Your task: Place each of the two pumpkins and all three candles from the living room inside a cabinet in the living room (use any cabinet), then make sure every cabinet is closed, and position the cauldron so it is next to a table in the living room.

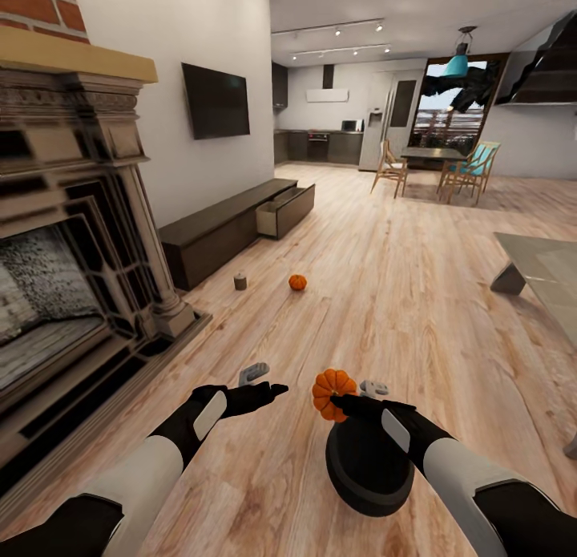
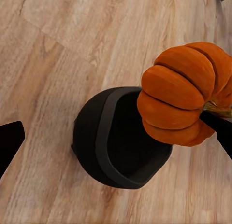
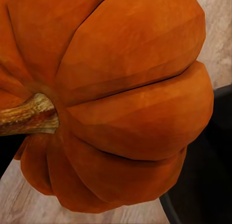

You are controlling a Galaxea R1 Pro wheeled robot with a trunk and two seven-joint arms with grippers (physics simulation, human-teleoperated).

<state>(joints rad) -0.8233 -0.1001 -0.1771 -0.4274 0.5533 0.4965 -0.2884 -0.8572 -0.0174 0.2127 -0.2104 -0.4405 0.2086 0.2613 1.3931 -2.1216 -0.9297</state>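
My right gripper (image 1: 343, 403) is shut on an orange pumpkin (image 1: 332, 393), held just above the far rim of the black cauldron (image 1: 369, 470), which stands on the floor. In the right wrist view this pumpkin (image 3: 121, 98) is very close, its brown stem sideways. The left wrist view has the pumpkin (image 2: 181, 91) over the edge of the cauldron (image 2: 113, 137). My left gripper (image 1: 268, 385) hovers open and empty to the left of the pumpkin. A second pumpkin (image 1: 297, 282) and a grey-brown candle (image 1: 240, 282) lie on the floor in front of the long dark cabinet (image 1: 216, 232).
One cabinet drawer (image 1: 285, 211) stands pulled open at the far end. A large fireplace (image 1: 72, 244) fills the left side. The grey coffee table (image 1: 545, 268) is at the right. A dining table with chairs (image 1: 437, 166) stands far back.
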